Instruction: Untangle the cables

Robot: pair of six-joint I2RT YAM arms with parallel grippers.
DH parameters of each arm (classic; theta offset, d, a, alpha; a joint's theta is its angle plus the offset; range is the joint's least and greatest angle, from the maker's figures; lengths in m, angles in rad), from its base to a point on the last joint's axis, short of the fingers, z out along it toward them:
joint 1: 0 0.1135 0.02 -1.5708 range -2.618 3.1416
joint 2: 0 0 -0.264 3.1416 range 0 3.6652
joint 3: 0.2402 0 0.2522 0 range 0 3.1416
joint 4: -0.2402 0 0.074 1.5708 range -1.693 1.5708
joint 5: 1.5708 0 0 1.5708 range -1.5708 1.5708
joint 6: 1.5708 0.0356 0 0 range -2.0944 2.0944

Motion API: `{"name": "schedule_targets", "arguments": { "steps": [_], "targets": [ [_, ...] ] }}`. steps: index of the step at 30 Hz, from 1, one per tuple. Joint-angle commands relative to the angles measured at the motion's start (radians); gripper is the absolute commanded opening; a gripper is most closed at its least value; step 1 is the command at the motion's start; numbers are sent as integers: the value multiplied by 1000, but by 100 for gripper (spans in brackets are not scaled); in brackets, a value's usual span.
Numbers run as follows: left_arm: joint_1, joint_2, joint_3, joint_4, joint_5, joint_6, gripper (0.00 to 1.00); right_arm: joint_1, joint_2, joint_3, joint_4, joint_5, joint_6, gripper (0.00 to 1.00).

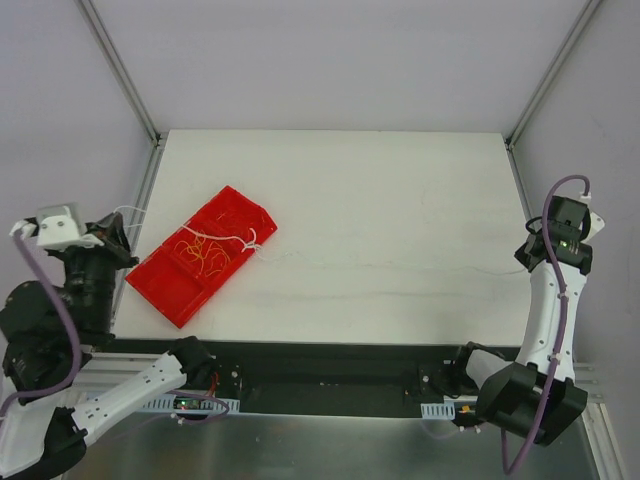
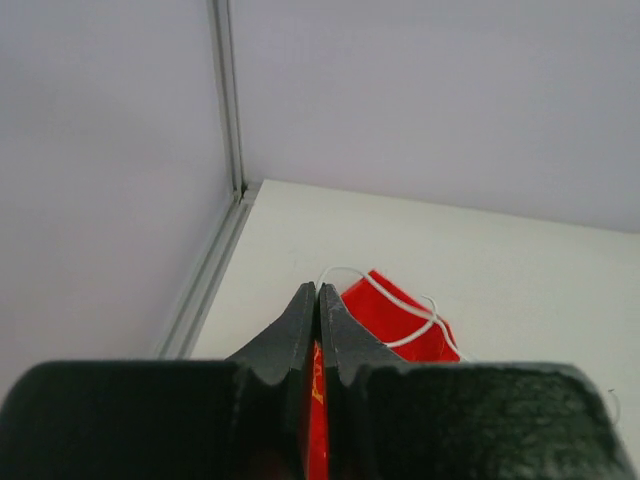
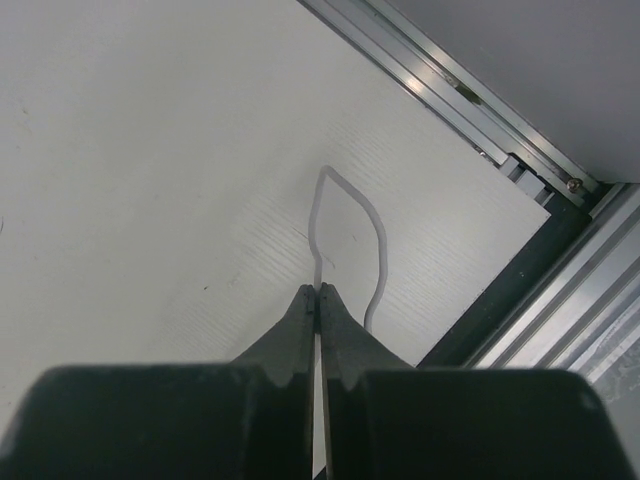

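Seen from the overhead camera, my left gripper (image 1: 120, 240) hangs over the table's (image 1: 400, 200) left edge, just beside a red tray (image 1: 170, 285) that lies askew on the white surface. Most of the cables (image 1: 205, 255) sit inside that tray as a loose curl of orange and yellow strands. One white cable (image 1: 225, 238) crosses the tray from my left fingers and loops at its far corner. From there a faint pale line goes on over the table toward my right gripper (image 1: 528, 252), near the right edge. I cannot tell whether it is one strand all the way.

At my left wrist, the left gripper (image 2: 317, 292) has its fingers pressed together. The white cable (image 2: 400, 295) starts right at the tips, so it looks pinched there, and it arcs out over the red tray (image 2: 375, 315) beyond them. Red also shows in the slit between the fingers. The table (image 2: 520, 290) ends at a grey wall with a metal corner post (image 2: 228, 100).

At my right wrist, the right gripper (image 3: 318, 290) is likewise closed tight, nipping a whitish cable (image 3: 380, 235) at its tips. That strand rises in a narrow loop above the bare table (image 3: 150, 150) and comes back down beside my right finger. An aluminium frame rail (image 3: 470, 110) runs along the table edge close by.
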Motion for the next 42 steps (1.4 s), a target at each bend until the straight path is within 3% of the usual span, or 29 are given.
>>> {"name": "schedule_targets", "arguments": {
  "steps": [1, 4, 10, 14, 16, 19, 21, 24, 27, 30, 35, 42],
  "targets": [
    [6, -14, 121, 90, 71, 110, 0, -10, 7, 26, 27, -53, -1, 1],
    [4, 29, 109, 48, 173, 60, 0, -10, 1, 16, 44, -67, -6, 1],
    [6, 152, 161, 44, 89, 65, 0, -10, 16, 31, 32, -17, -18, 1],
    [4, 183, 224, 126, -140, 225, 0, -13, 47, 39, 19, 0, -18, 1],
    [4, 119, 206, 178, -112, 260, 0, -13, 50, 30, 38, -24, -26, 1],
    [6, 34, 128, 176, 67, 145, 0, 8, 50, 19, 68, -172, -67, 13],
    [6, 38, 74, 142, 161, 18, 0, 85, 30, -10, 116, -227, -79, 22],
    [4, 115, 40, 91, 244, -162, 0, 197, 44, -24, 105, -222, -85, 31],
    [6, 202, 20, 94, 373, -320, 0, 234, 71, -72, 127, -386, -90, 40],
    [4, 293, 28, 106, 549, -436, 0, 321, 61, -142, 148, -441, -108, 54],
    [6, 396, 54, 119, 661, -490, 0, 580, 18, -231, 295, -526, -171, 77],
    [4, 428, 156, 122, 697, -503, 0, 856, 103, -192, 562, -708, -205, 86]
  ]
}}
